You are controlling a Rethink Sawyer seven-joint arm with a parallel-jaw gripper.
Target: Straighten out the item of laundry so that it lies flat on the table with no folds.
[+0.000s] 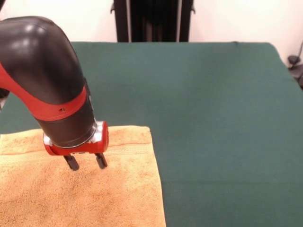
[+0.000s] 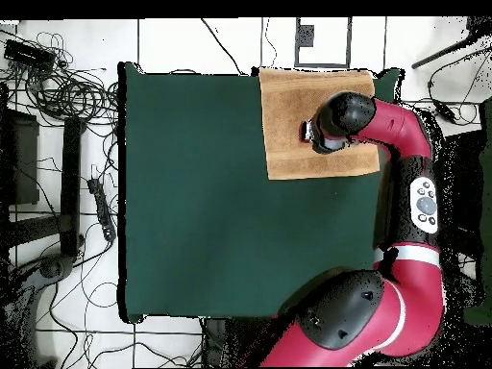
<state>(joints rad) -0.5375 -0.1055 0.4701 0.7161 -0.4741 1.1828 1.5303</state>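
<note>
From the front camera I see the towel (image 1: 80, 184) spread on the green table (image 1: 213, 118) at the near left of the picture, running off the bottom and left edges. Its far edge and its right edge look straight, meeting at a clean corner, and a flat woven band crosses it just inside the far edge. The surface I can see lies flat, with no fold showing. The arm (image 1: 42, 75) comes down from the upper left, and the gripper (image 1: 86, 162) hangs over the towel close to that band. Its two short black fingers (image 1: 72, 162) are parted with a clear gap between them, and they hold nothing; I cannot tell whether the tips touch the cloth or stop just above it. From the overhead camera I see the towel (image 2: 312, 123) at the table's (image 2: 211, 211) far right corner, its far edge along the table's far edge, its outline close to square. The arm (image 2: 404, 192) reaches up along the right side of the table and bends in over the towel, hiding all but the end of the gripper from this angle.
</note>
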